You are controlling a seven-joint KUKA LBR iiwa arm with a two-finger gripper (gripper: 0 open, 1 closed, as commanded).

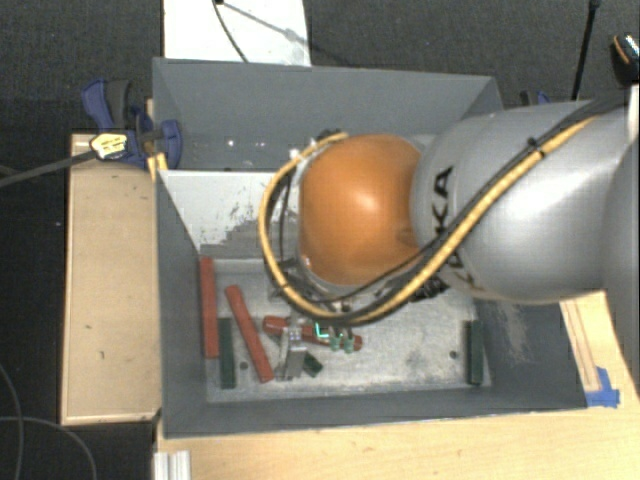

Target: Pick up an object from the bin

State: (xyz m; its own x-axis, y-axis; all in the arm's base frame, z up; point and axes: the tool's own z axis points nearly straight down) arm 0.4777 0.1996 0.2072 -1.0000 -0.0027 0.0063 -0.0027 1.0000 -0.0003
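Observation:
My gripper [295, 351] reaches down under the orange dome, near the bin's front left part. A short red block [275, 323] lies just to its left. A long red stick [248, 333] lies slantwise a little further left. A small green and red piece [343, 341] sits just right of the gripper, and a small dark green piece [312, 365] lies at its lower right. Whether any of them is between the jaws is hidden.
Another long red stick [208, 308] lies along the bin's left wall, with a dark green stick [227, 354] beside it. A dark green stick [475, 353] lies at the right side of the floor. The arm and dome cover the bin's middle.

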